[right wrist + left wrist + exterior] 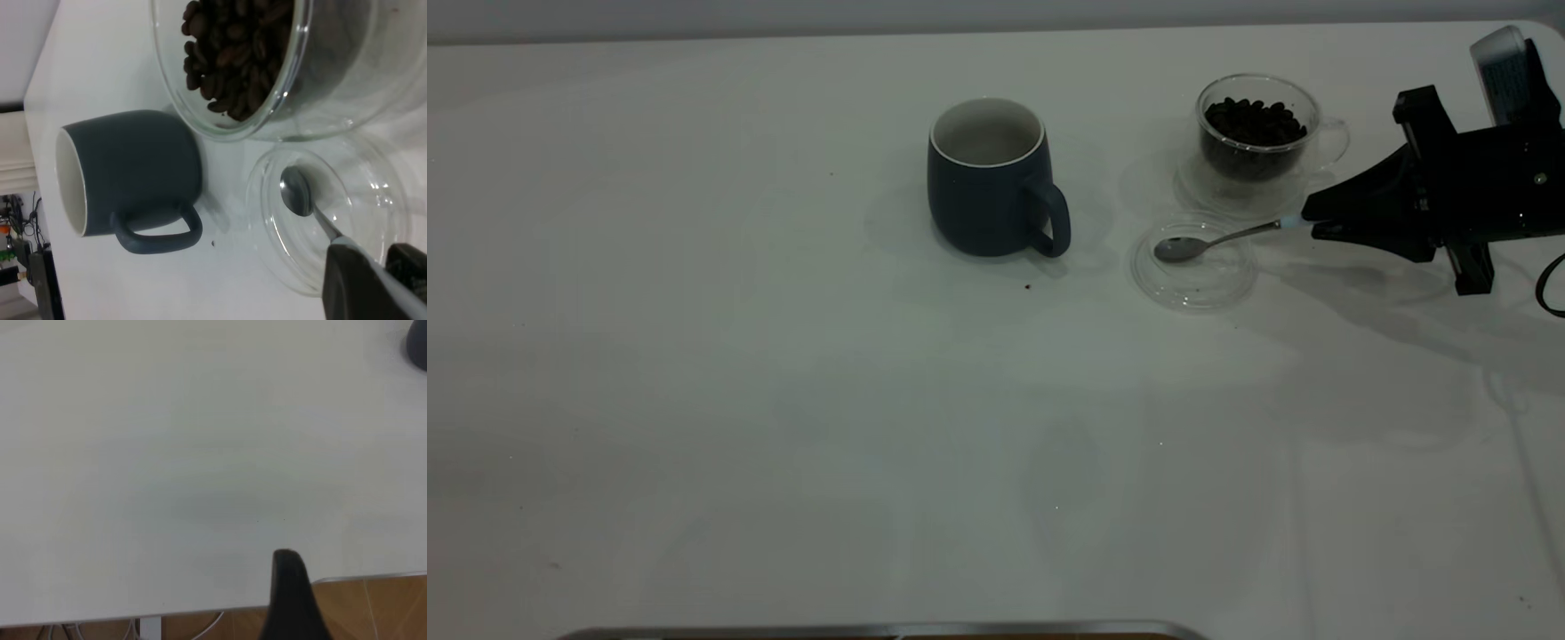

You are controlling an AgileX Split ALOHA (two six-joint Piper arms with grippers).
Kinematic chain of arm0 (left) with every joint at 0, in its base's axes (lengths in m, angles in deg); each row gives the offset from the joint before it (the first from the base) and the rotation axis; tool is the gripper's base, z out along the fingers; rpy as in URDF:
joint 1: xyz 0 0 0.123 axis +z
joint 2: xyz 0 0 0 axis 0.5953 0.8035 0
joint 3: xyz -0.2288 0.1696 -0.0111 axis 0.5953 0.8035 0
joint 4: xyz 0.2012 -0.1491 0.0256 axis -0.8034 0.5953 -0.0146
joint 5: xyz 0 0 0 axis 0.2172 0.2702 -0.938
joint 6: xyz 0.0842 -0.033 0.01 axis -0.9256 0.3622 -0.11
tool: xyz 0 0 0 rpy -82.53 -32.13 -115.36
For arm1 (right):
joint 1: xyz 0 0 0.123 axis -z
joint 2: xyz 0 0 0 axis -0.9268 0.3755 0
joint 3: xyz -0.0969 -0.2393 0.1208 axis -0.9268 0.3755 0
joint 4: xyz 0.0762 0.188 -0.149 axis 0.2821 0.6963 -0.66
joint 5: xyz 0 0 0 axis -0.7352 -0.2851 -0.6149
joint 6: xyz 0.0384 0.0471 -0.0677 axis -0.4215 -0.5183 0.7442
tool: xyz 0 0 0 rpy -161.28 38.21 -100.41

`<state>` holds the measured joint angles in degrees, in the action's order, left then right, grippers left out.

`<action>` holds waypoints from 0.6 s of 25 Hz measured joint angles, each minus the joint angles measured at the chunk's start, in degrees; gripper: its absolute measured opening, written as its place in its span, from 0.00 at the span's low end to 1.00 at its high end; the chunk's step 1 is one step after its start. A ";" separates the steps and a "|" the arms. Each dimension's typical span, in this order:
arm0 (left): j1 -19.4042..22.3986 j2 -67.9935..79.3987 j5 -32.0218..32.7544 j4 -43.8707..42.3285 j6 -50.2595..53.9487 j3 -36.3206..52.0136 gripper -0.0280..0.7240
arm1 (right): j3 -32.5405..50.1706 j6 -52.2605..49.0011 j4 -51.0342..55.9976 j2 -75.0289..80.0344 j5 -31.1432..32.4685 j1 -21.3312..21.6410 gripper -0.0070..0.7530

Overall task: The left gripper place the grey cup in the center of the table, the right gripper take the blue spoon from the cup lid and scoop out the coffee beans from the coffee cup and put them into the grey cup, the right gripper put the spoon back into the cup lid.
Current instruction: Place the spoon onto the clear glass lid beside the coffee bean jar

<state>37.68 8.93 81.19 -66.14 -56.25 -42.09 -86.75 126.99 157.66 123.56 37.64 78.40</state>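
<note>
On the table [783, 400] we are finding no legible writing. We are seeing wide bare room at left, then the grey cup [990, 182] standing mid-table, the cup lid [1193, 264] holding the blue spoon [1214, 241], coffee beans [1254, 120] filling the coffee cup [1258, 133]. The right gripper [1309, 222] is pinching the spoon's handle. Only one finger of the left gripper [290, 597] is showing by the table's edge; spread unclear.

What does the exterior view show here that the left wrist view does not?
Only the exterior view shows the right gripper shut on the blue spoon, whose bowl lies in the cup lid, and the coffee cup holding coffee beans. Only the left wrist view shows one finger of the left gripper at the table edge. Both share the table and the grey cup.
</note>
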 joint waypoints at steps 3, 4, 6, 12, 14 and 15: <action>0.00 0.00 0.00 0.00 0.00 0.00 0.79 | 0.00 1.80 0.00 0.10 0.82 0.00 0.14; 0.00 0.00 0.00 0.00 0.00 0.00 0.79 | 0.00 2.24 0.00 0.10 1.05 0.00 0.15; 0.00 0.00 0.00 0.00 0.00 0.00 0.79 | 0.00 3.08 0.00 0.10 1.10 0.00 0.16; 0.00 0.00 0.00 0.00 0.00 0.00 0.79 | 0.00 3.41 0.00 0.10 2.66 0.00 0.29; 0.00 0.00 0.00 0.00 0.00 0.00 0.79 | -0.02 3.54 0.00 0.10 3.15 -0.13 0.35; 0.00 0.00 0.00 0.00 0.00 0.00 0.79 | -0.02 3.54 0.00 0.10 3.20 -0.19 0.38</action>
<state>37.68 8.93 81.19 -66.14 -56.25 -42.09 -86.76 130.53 157.66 123.66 40.84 78.21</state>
